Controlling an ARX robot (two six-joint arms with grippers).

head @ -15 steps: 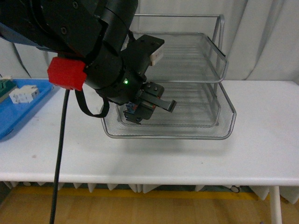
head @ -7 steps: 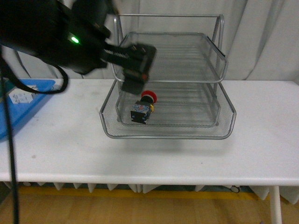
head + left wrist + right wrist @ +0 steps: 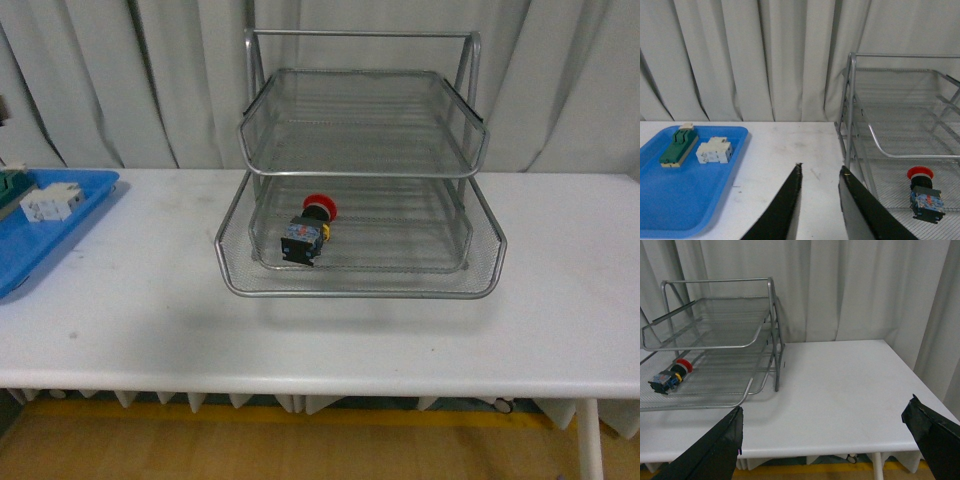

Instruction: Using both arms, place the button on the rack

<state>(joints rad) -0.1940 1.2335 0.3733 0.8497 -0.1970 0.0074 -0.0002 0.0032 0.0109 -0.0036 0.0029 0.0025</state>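
Status: button [image 3: 305, 230] placed in rack [image 3: 360, 294].
It lies on its side in a lower tier. The left end effector [image 3: 820, 169] is narrowly apart, the right end effector [image 3: 825, 407] wide apart; both empty.

**Q:** Can any text, number or brand be read in the three views?

**A:** None. The button [image 3: 305, 232] has blue bits on its dark body, but they are too small to tell whether they carry print.

**Q:** And the parts on the tray [image 3: 670, 210]?

**A:** The white block [image 3: 713, 150] and the green block [image 3: 678, 148] show faces too small and soft for any marking to be made out.
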